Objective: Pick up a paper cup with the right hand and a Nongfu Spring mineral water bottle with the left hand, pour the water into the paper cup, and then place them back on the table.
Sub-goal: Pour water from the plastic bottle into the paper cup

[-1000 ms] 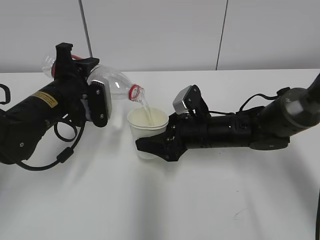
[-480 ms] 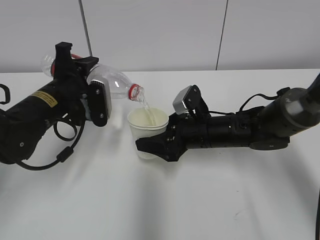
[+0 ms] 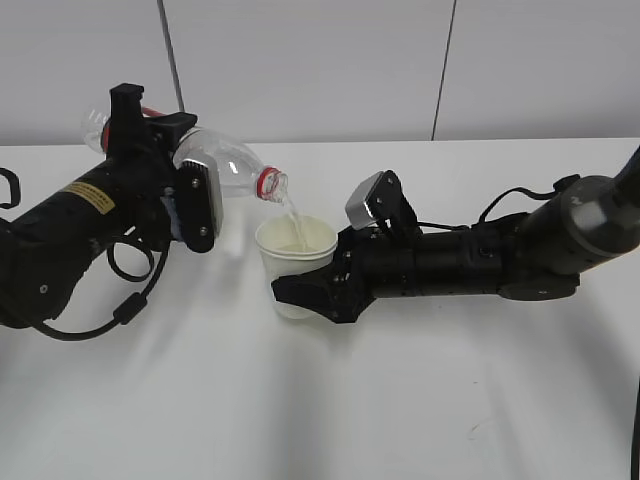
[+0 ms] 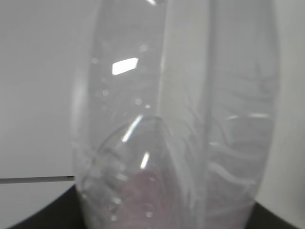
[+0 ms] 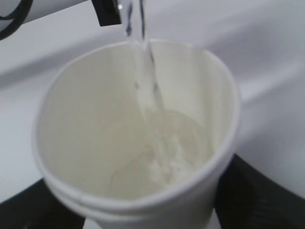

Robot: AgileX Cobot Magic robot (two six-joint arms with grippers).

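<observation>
My left gripper (image 3: pixel 165 170) is shut on the clear mineral water bottle (image 3: pixel 225 170), tipped with its red-ringed mouth low at the right over the cup. A thin stream of water (image 3: pixel 291 215) falls into the off-white paper cup (image 3: pixel 294 262). My right gripper (image 3: pixel 305 290) is shut on the cup's lower body and holds it upright near the table. In the right wrist view the cup (image 5: pixel 119 200) fills the frame, with the stream (image 5: pixel 145 71) landing in a pool of water at its bottom. In the left wrist view the bottle (image 4: pixel 181 119) fills the frame and hides the jaws.
The white table (image 3: pixel 320 400) carries a small dark scuff mark (image 3: pixel 480 428) at the front right. A grey panelled wall (image 3: pixel 320 60) stands behind it. A black cable (image 3: pixel 130 295) hangs under the left arm.
The bottle's mouth has stayed at the same height; the stream keeps running into the cup. Both arms hold their places.
</observation>
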